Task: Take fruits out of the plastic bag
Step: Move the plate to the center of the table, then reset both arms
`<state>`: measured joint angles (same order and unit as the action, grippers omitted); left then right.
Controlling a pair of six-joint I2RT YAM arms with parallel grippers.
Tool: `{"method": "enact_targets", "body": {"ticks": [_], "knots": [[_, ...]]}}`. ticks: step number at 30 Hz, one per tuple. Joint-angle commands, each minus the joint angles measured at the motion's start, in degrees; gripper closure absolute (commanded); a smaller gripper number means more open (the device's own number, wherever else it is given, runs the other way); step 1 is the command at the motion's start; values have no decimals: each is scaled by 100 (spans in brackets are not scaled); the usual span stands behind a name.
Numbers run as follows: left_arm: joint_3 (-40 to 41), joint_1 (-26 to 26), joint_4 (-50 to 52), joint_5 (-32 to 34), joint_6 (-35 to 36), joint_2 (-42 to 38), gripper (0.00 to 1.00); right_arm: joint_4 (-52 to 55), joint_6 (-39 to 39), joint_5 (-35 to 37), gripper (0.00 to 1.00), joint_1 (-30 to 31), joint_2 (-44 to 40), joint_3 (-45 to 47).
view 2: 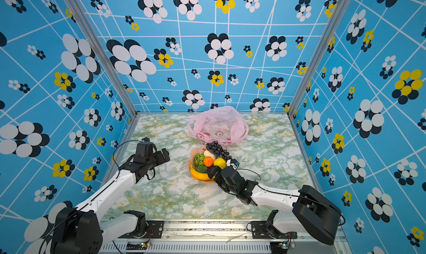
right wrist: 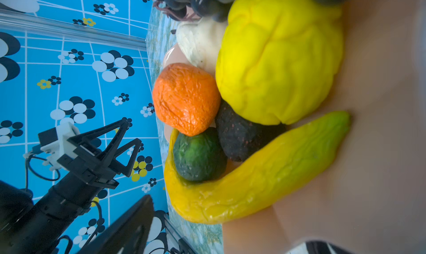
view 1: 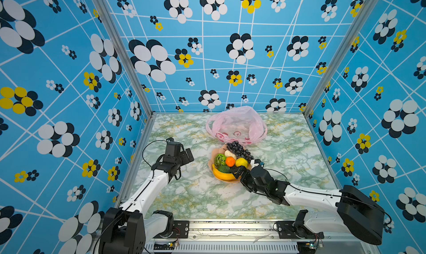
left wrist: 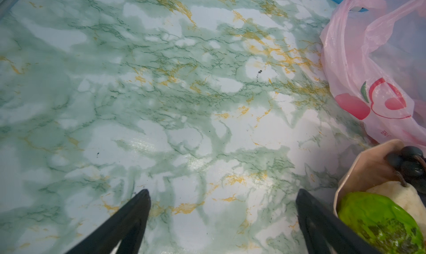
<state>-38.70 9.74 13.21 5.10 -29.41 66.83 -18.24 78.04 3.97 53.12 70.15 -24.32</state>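
Observation:
The pink plastic bag (view 1: 237, 125) (view 2: 217, 125) lies crumpled at the back of the table, and I make out no fruit through it. The fruits are piled on a peach plate (right wrist: 380, 126) in front of it: banana (right wrist: 265, 172), lemon (right wrist: 279, 57), orange (right wrist: 185, 100), lime (right wrist: 199, 157), avocado (right wrist: 239, 135), grapes (view 1: 238, 149), kiwi half (left wrist: 380, 220) and a pale piece (left wrist: 391, 195). My right gripper (view 1: 247, 167) stands open at the plate's near right rim, straddling it beside the banana, holding nothing. My left gripper (left wrist: 222, 193) hangs open and empty over bare table left of the plate.
The marble-patterned table (view 1: 196, 195) is walled by blue flowered panels on three sides, with metal posts at the back corners. The bag's lower edge nearly touches the plate's far rim. Both arm bases sit at the front edge.

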Motion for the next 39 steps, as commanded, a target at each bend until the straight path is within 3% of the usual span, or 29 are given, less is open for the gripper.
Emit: {"method": "enact_targets", "body": {"ticks": [1, 6, 10, 14, 18, 21, 24, 27, 34, 39], "knots": [[-131, -62, -178, 215, -22, 199, 1, 785, -252, -66, 1, -15, -585, 364], [-168, -60, -289, 159, -152, 278, 1, 1342, -481, 124, 1, -43, -1255, 447], [-249, -60, -248, 149, 0, 244, 1, 2636, -1088, 376, 1, -101, -1967, 82], [-8, -54, -674, 357, 277, -25, 1, 4030, -2479, 896, 1, -551, -2656, -559], [354, -56, -1234, 1333, 611, -317, 1, 4641, -4364, 1996, 1, -1020, -2603, -1364], [793, -60, -2171, 1986, 1127, -356, 1, 4068, -5707, 2892, 1, -1280, -2319, -1537], [1327, -56, -3646, 2251, 1852, -210, 1, 2825, -6912, 3193, 1, -1743, -2112, -1226], [1258, -60, -3791, 2505, 2202, 61, 1, 1555, -7666, 3305, 1, -2261, -1889, -739], [1607, -95, -5081, 2079, 2850, 928, 1, -144, -7734, 3096, 1, -3589, -756, 124], [1690, -355, -5836, 1408, 2906, 1335, 1, -1224, -7830, 2649, 1, -4000, 67, 418]]}}
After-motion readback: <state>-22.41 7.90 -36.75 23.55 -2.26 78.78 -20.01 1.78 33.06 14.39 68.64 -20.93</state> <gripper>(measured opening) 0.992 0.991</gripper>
